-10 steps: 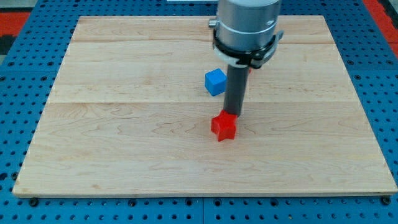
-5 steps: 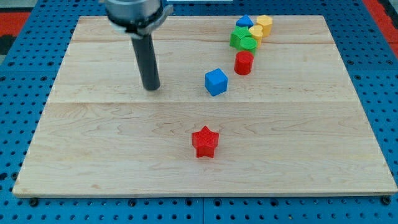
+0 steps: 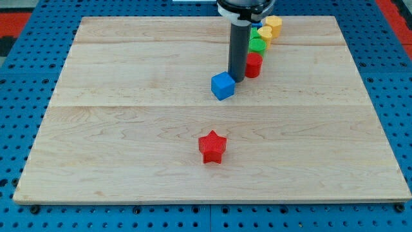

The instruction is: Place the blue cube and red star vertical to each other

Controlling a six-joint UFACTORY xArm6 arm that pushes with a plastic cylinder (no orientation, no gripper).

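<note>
**Tip set against cube, star waiting below**

Pale wooden table (image 3: 129, 129). Blue cube (image 3: 223, 86) near centre, small red plastic star (image 3: 212, 147) well apart toward the view's bottom, slightly left. My tip (image 3: 237, 80) just beside the cube's upper right, probably placed to nudge it left into line above the star. No pincer fitted, so no grasp state. Spare red cylinder (image 3: 253, 65), green (image 3: 257, 45) and yellow blocks (image 3: 273, 26) clustered behind. No legible writing.

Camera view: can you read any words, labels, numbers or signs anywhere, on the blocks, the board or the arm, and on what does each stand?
None: no text shows in this view.
Blue cube, red star, red cylinder, green block and yellow blocks: plain faces.
Board: bare wood grain.
Rod: plain dark; my tip sits at the cube's upper right.
</note>
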